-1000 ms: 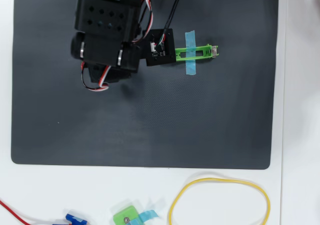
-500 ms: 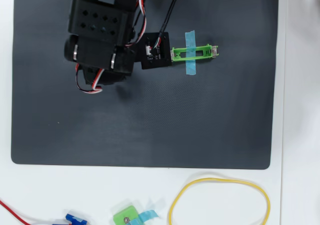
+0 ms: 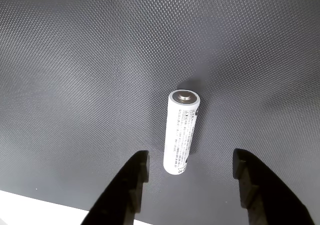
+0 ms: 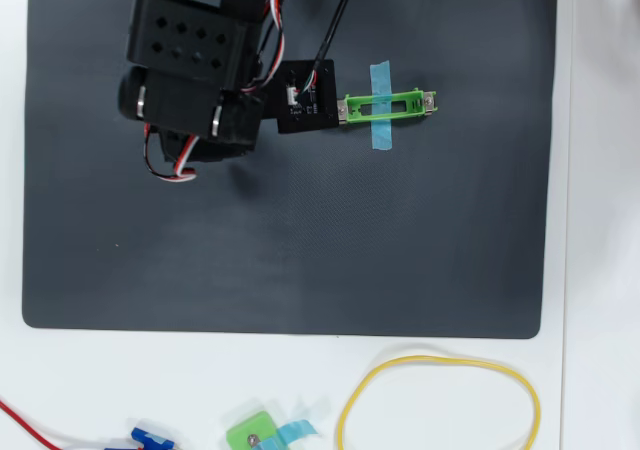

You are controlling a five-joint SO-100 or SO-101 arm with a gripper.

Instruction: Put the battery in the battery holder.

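The battery (image 3: 181, 132) carries fine dark print, too small to read.

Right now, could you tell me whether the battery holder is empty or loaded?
Empty: the overhead view shows dark mat through the battery holder; the battery is on the mat.

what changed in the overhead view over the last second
The arm slid left and slightly up in the overhead view, and its camera board moved off the battery holder, baring its left end. Nothing was grasped or released. The holder, blue tape and yellow loop stayed put.
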